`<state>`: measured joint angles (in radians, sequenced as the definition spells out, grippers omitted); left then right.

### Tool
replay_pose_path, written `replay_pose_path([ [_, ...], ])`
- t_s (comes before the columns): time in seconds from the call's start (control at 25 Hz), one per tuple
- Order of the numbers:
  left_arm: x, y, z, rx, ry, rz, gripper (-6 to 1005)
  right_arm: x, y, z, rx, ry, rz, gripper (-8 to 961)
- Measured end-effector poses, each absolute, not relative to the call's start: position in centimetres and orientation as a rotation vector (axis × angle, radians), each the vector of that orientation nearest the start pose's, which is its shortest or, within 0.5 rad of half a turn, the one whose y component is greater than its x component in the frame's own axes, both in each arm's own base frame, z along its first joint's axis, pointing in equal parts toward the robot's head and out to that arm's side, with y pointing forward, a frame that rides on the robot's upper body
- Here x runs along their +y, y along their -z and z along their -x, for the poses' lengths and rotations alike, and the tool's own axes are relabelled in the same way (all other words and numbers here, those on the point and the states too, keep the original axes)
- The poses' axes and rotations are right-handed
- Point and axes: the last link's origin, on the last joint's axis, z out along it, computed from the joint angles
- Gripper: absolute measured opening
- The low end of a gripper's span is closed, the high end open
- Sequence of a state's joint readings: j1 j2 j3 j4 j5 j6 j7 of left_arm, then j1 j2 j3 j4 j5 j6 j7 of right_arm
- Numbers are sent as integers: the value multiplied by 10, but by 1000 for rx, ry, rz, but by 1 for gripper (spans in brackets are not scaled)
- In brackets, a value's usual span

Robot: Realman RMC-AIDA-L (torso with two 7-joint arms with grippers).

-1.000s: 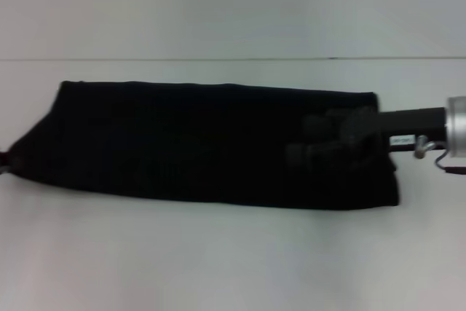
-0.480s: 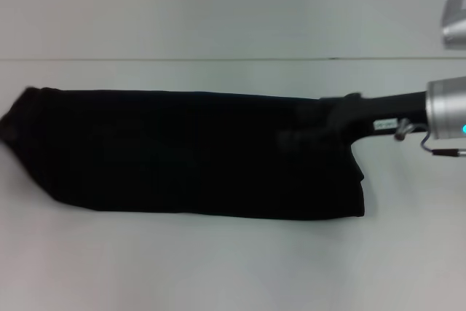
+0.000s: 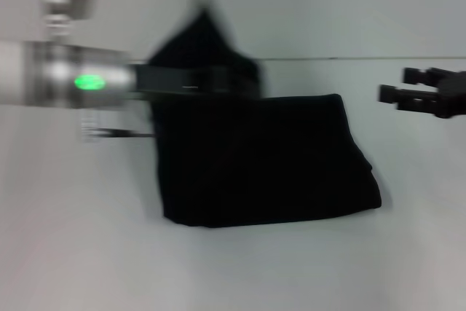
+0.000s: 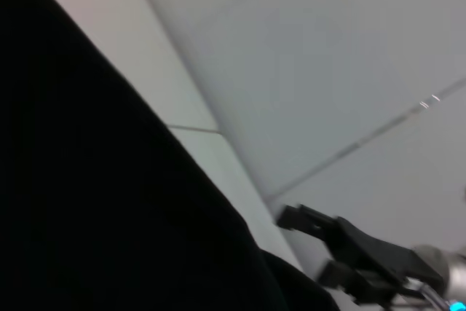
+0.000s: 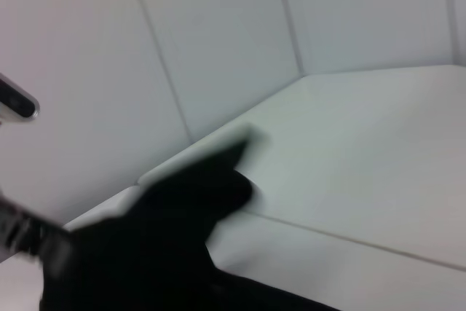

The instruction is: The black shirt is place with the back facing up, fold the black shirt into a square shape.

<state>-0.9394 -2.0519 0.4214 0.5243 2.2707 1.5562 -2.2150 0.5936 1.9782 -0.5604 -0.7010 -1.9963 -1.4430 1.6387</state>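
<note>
- White tabletop (image 3: 240,267) is filling our head view, with a thin seam running across it.
- We are seeing the black shirt (image 3: 262,165) lying near the middle of the table as a compact, roughly rectangular dark bundle.
- One part of the cloth is rising in a peak above the bundle's far left corner.
- The left gripper (image 3: 233,78) is reaching in horizontally from the left, its silver wrist showing a green light. Its tip is sitting at the raised cloth, so it appears to be clamping the shirt, though blur is hiding the fingers.
- The right gripper (image 3: 397,91) is hovering off the shirt's right side, apart from the cloth, arm entering from the right edge, fingers spread and holding nothing.
</note>
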Motion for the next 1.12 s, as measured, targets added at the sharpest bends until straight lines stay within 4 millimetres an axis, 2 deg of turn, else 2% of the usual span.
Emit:
replay_pose_path([
  [0.12,400,55,124,-1560,763,2707,36,372,-83,-284,847,-690,2412,917],
  [0.2,400,78,118,-1567,782,2678,45,368,-88,-290,850,-687,2408,916],
  [0.24,401,84,118,-1564,794,2659,50,366,-90,-292,850,-685,2407,916],
  [0.32,393,114,121,-1615,862,2582,60,364,-94,-295,846,-683,2405,916],
  [0.48,374,137,130,-1637,1009,2492,79,364,-96,-295,839,-671,2409,916],
  [0.6,361,141,129,-1632,1081,2515,94,365,-97,-295,852,-666,2414,916],
  [0.8,339,134,118,-1603,1260,2636,318,369,-94,-291,949,-666,2421,916],
  [0.92,341,121,125,-1541,1323,2628,383,373,-90,-288,1057,-649,2413,917],
  [1.12,360,87,159,-1441,1314,2509,491,385,-76,-283,1283,-631,2369,917],
])
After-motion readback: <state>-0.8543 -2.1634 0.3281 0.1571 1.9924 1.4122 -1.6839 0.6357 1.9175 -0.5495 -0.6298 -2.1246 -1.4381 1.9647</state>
